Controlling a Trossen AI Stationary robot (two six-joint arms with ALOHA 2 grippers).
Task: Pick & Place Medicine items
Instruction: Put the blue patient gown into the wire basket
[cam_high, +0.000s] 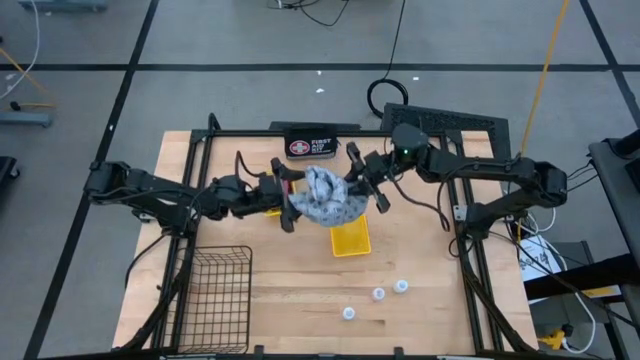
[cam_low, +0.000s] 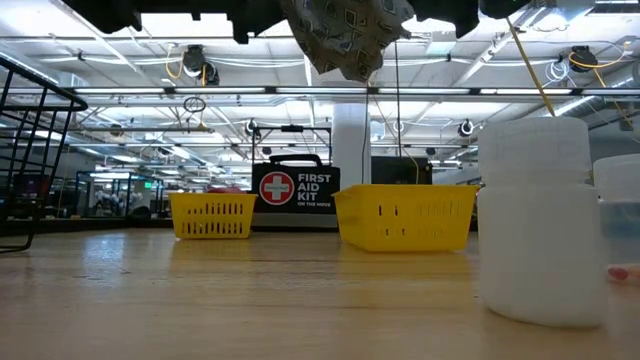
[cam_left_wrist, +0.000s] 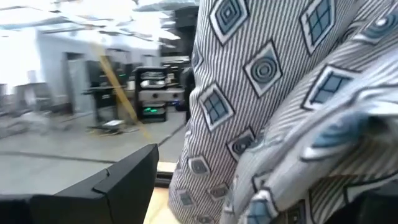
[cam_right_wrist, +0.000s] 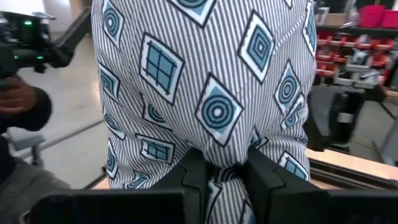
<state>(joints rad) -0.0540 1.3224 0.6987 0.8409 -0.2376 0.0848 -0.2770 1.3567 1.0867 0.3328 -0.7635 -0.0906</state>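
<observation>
Gripping pouch (cam_right_wrist: 205, 93), right claw (cam_right_wrist: 221, 177)

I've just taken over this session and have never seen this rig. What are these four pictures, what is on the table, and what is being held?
The machine is two dark robot arms at a wooden table.

The overhead picture shows both arms meeting over the table's middle. The level picture looks across the tabletop. The other two come from cameras on each arm's wrist.

On the table: a black First Aid case at the back, two yellow trays, a black wire basket and three small white containers.

The right gripper is shut on the patterned pouch, holding it in the air. The left gripper is beside the pouch with its fingers open.
</observation>
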